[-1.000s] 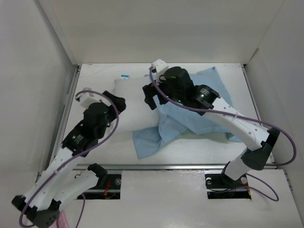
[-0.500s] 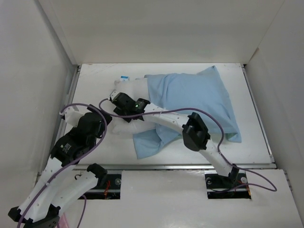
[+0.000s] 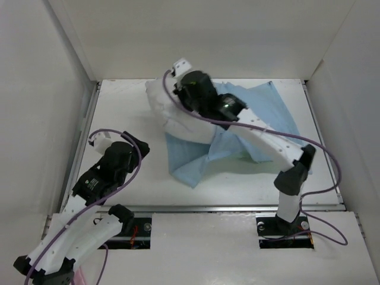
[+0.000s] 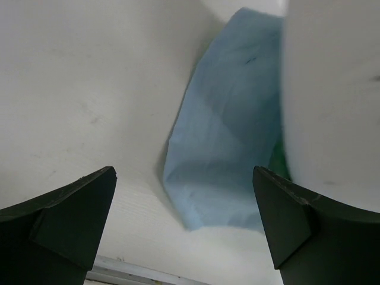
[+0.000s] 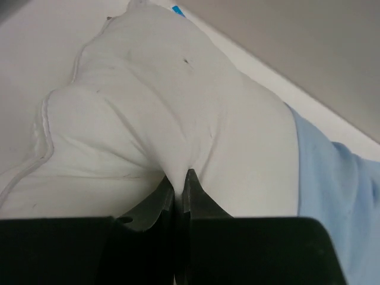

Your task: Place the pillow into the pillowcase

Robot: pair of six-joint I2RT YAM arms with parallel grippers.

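A plump white rectangular fabric pillow is bunched near the far edge of the white counter, a fold pinched in the closed right claw. A crumpled light blue thin fabric pillowcase is spread beside it toward the centre. The left claw is held wide apart, empty, near the left edge. Plain white walls enclose the counter.

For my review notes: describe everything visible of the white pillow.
The plump white plain-fabric pillow lies at the far left of the table, mostly uncovered. A piped seam runs along its edge and a small blue tag shows at its far edge. The right tool is shut on a pinch of its cover, puckering the fabric into creases. Its right end meets the light blue thin-fabric pillowcase; how far inside it reaches is unclear.
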